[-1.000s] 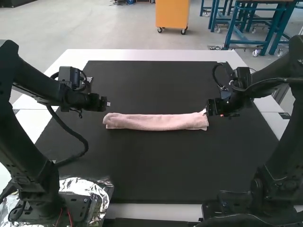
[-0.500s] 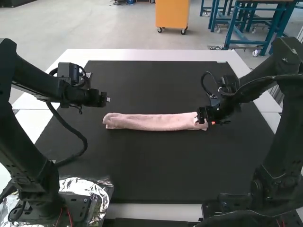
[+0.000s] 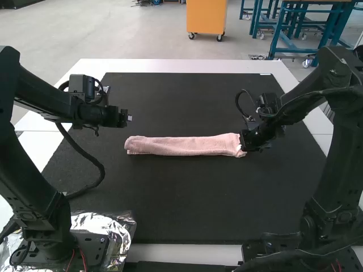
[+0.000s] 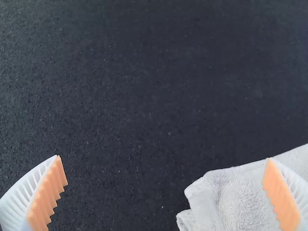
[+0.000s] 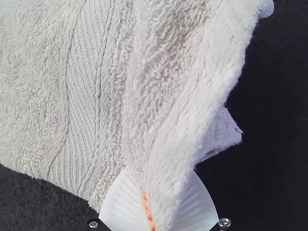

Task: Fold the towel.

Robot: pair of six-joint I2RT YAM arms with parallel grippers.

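The pink towel (image 3: pixel 181 145) lies as a long narrow strip across the mat, folded in layers, its right end slightly bunched. At that end is my right gripper (image 3: pixel 242 143); in the right wrist view the same gripper (image 5: pixel 156 185) is shut on a raised edge of the towel (image 5: pixel 91 96), the cloth pinched between its fingers. My left gripper (image 3: pixel 130 118) hangs behind and above the towel's left end. The left wrist view has this gripper (image 4: pixel 164 159) open, with the end of the towel (image 4: pixel 240 197) partly behind one finger.
A black mat (image 3: pixel 181 198) covers most of the white table (image 3: pixel 181 66). Crinkled foil (image 3: pixel 108 224) lies at the left arm's base. A dark cable loops beside each arm.
My right gripper has moved left and slightly toward the near side, and the towel's right end has shifted slightly left with it. The left arm has barely moved.
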